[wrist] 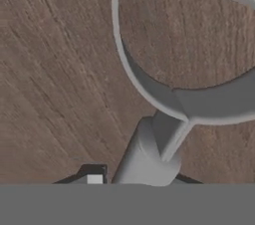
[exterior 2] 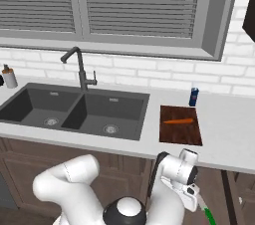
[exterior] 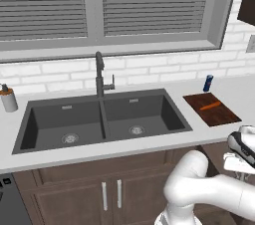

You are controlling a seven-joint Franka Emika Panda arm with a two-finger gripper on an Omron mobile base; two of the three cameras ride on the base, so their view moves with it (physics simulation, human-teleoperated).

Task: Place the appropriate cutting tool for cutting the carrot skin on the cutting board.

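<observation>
You see the cutting board (exterior 2: 181, 124) at the centre right of the right base view, lying flat on the table (exterior 2: 224, 129) just right of the double sink (exterior 2: 74, 109). The carrot (exterior 2: 178, 121) lies across the board's middle, roughly parallel to its near edge. A small blue can (exterior 2: 194, 96) stands upright behind the board, near the brick wall. In the left base view the same board (exterior: 211, 108) sits at the right of the frame with the carrot (exterior: 210, 105) on it and the can (exterior: 207, 83) behind.

Your tool (exterior 2: 195, 200) hangs low at the bottom of the right base view, below the table's front edge, in front of the wooden cabinets. A thin rod with a green end (exterior 2: 206, 213) sticks out beneath it toward the lower right. In the hand view a grey peeler (wrist: 169, 94) takes up the middle of the frame: a round handle rising from the bottom edge into a curved Y-shaped fork, with a toothed blade at the upper right, against a brown wood surface (wrist: 55, 69). The handle comes up from between the finger tips, so the tool appears to be closed on the peeler, though you cannot see the contact itself.

A soap bottle (exterior: 8, 98) stands at the far left of the left base view.
</observation>
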